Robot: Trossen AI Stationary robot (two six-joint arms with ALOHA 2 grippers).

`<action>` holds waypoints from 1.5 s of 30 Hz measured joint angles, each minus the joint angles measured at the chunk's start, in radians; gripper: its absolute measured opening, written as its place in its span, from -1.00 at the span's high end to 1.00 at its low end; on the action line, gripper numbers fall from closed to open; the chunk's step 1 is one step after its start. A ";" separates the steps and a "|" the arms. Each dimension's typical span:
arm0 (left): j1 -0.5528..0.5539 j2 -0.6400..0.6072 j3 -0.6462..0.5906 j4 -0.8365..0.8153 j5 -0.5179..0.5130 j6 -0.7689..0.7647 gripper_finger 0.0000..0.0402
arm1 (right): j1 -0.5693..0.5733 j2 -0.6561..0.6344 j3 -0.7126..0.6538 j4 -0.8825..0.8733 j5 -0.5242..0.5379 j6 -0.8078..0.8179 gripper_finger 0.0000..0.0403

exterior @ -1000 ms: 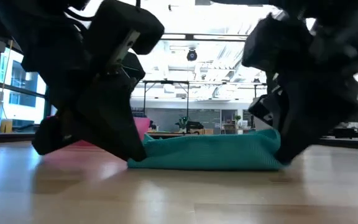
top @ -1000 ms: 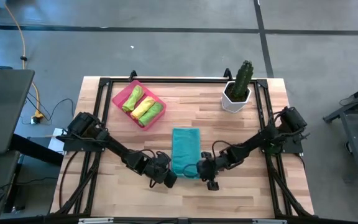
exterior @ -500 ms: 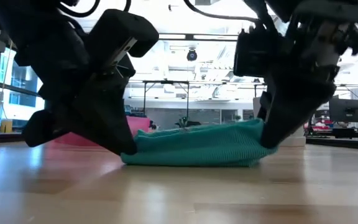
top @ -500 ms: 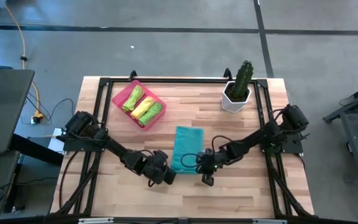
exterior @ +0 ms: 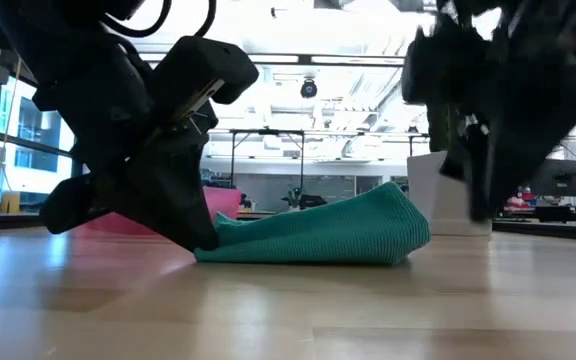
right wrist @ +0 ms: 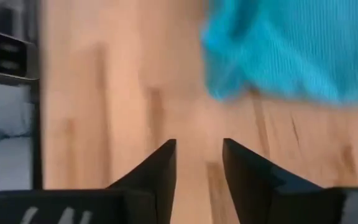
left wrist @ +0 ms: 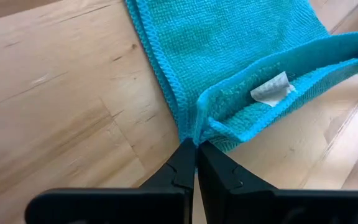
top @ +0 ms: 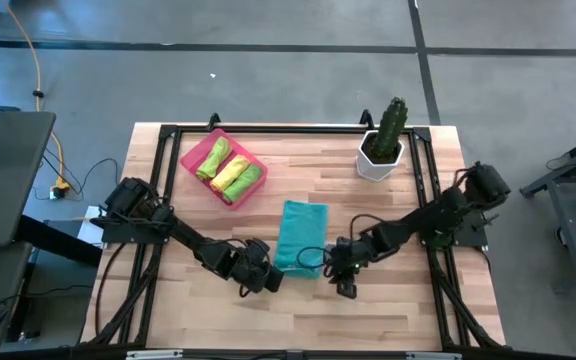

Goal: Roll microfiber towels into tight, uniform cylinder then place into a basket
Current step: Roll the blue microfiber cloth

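A teal towel [top: 302, 236] lies on the table's middle, its near edge turned up and over, showing a white tag [left wrist: 271, 91]. My left gripper [top: 275, 273] is shut on the towel's near left corner. My right gripper [right wrist: 198, 151] stands open above the table, just off the towel's near right corner [exterior: 408, 225], touching nothing. The pink basket [top: 194, 158] at the far left holds three rolled towels, two green [top: 214, 156] and one yellow [top: 230, 172] between them. My left gripper pinches the teal towel's near left corner [left wrist: 196, 135] between its two fingers, right where the edge folds over. The fingers [exterior: 196, 232] slant down from the near left, their tips at the table. The towel rests on the table, slack, with its near edge raised.
A white pot with a green cactus [top: 383, 142] stands at the far right. A black frame [top: 288, 128] runs along the table's edges. Bare wood lies to the near side of the towel and between the towel and the pot.
My right gripper lifted the towel's near right corner, then opened, let it go and rose, drawing back toward the table's right. The corner dropped and now stands bunched up. My left gripper stays shut on its corner.
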 joint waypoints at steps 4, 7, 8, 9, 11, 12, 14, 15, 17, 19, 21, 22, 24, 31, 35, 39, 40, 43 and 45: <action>0.011 0.000 0.000 0.000 0.001 0.000 0.99 | 0.062 -0.037 0.000 0.152 0.130 -0.245 0.36; 0.016 0.000 0.000 -0.001 0.000 0.005 0.99 | 0.107 -0.018 0.001 0.250 0.294 -0.438 0.38; 0.017 0.000 0.000 0.000 0.000 0.010 0.99 | 0.115 -0.006 0.001 0.265 0.330 -0.481 0.39; 0.019 0.000 0.000 -0.001 0.000 0.015 0.99 | 0.119 0.009 0.001 0.281 0.354 -0.516 0.39; 0.019 0.000 0.000 0.000 0.000 0.017 0.99 | 0.120 0.043 0.001 0.313 0.370 -0.557 0.41; 0.020 0.000 0.000 0.000 0.000 0.017 0.99 | 0.120 0.060 0.001 0.330 0.369 -0.572 0.41; 0.020 0.000 0.000 -0.001 0.000 0.018 0.99 | 0.118 0.093 0.001 0.351 0.370 -0.580 0.42; 0.020 0.000 0.000 -0.001 0.000 0.019 0.99 | 0.116 0.107 0.001 0.356 0.370 -0.585 0.42; 0.020 0.000 0.000 -0.001 0.000 0.019 0.99 | 0.111 0.130 0.001 0.362 0.374 -0.627 0.41; 0.020 0.000 0.000 -0.001 0.000 0.019 0.99 | 0.103 0.142 0.000 0.362 0.387 -0.680 0.41; 0.020 0.000 0.000 -0.001 0.000 0.018 0.99 | 0.093 0.147 0.000 0.362 0.393 -0.688 0.41; 0.020 0.000 0.000 -0.001 0.000 0.018 0.99 | 0.087 0.147 0.000 0.358 0.393 -0.681 0.41; 0.020 0.000 0.000 0.000 0.000 0.018 0.99 | 0.075 0.147 0.000 0.348 0.386 -0.668 0.41; 0.020 0.000 0.000 0.003 0.000 0.016 0.98 | 0.064 0.147 0.000 0.325 0.374 -0.665 0.13; 0.021 0.000 0.000 0.019 0.001 0.016 0.99 | 0.064 0.147 0.000 0.273 0.368 -0.644 -0.06; 0.020 0.000 0.000 0.053 0.001 0.018 0.98 | 0.063 0.147 0.000 0.231 0.367 -0.621 -0.12; 0.020 0.000 0.000 0.070 0.001 0.018 0.98 | 0.063 0.147 0.000 0.228 0.368 -0.620 -0.12; 0.019 0.000 0.000 0.132 0.010 0.031 0.98 | 0.060 0.147 0.000 0.219 0.379 -0.587 -0.06; 0.014 0.000 0.000 0.176 0.024 0.047 0.98 | 0.055 0.147 0.000 0.203 0.381 -0.548 0.02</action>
